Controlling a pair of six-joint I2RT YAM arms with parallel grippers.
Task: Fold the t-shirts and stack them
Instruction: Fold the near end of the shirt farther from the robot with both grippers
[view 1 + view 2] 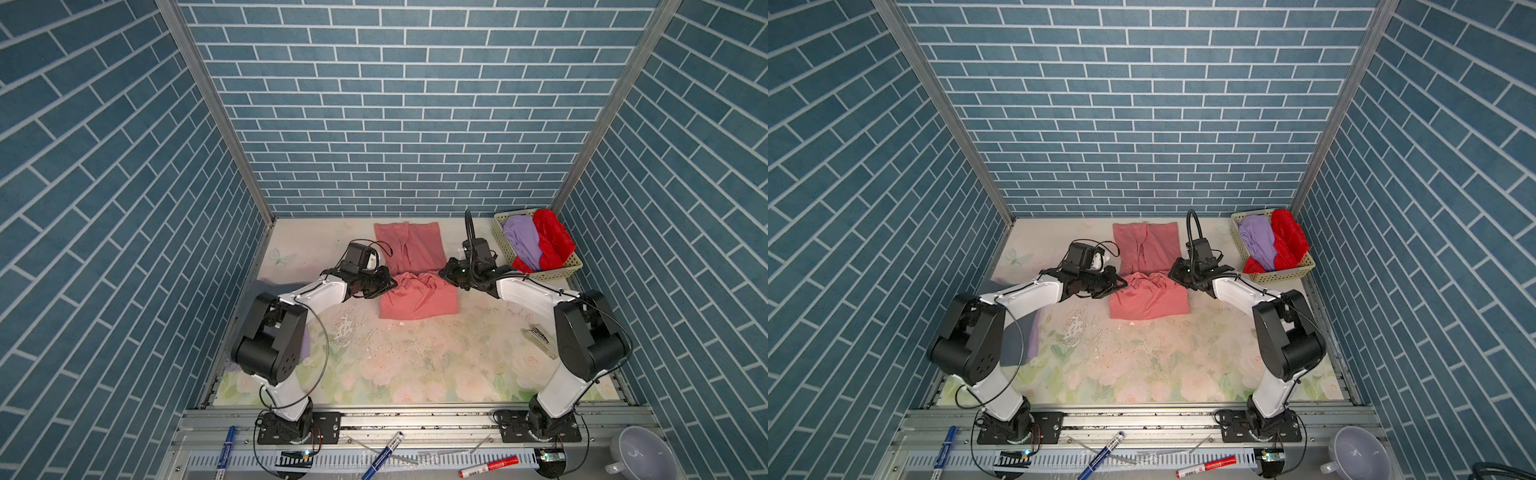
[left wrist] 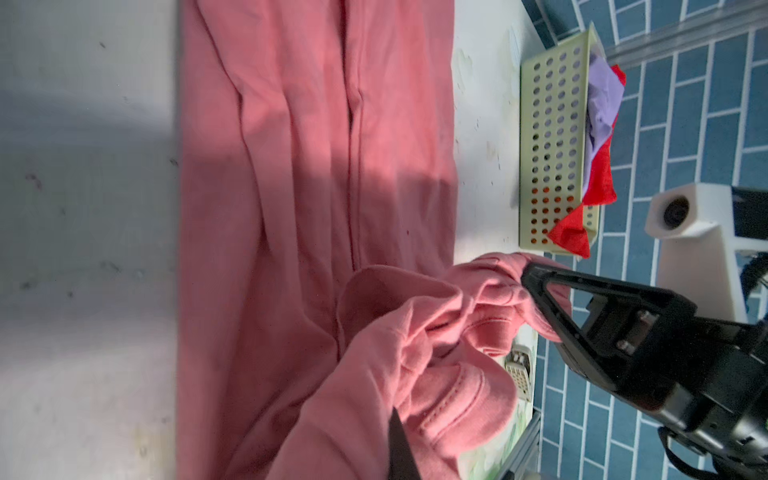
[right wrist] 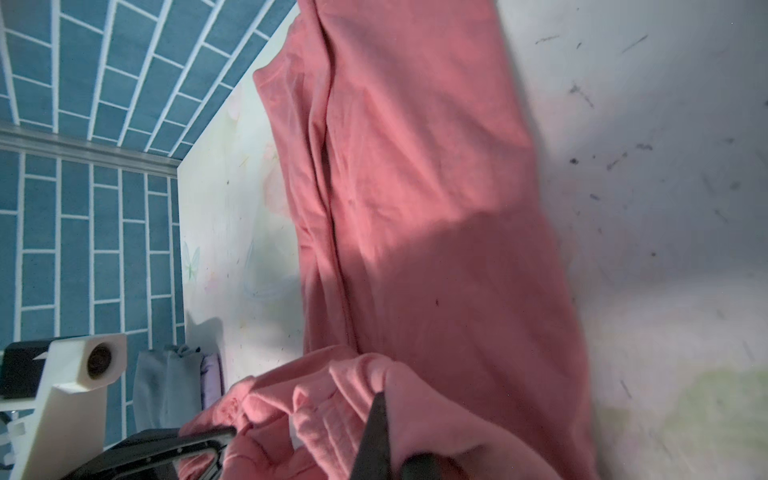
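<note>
The salmon pink t-shirt lies lengthwise in the middle of the table in both top views. Its near end is raised and bunched between the two grippers. My left gripper is shut on the left corner of that end; one dark finger shows in the cloth. My right gripper is shut on the right corner, its finger buried in pink folds. A lavender t-shirt and a bright red one sit in the basket. A slate grey t-shirt lies at the left, partly hidden by the left arm.
The cream lattice basket stands in the back right corner. Lavender cloth shows beside the grey shirt under the left arm. A small metal object lies near the right arm. Markers and a pale cup rest on the front rail.
</note>
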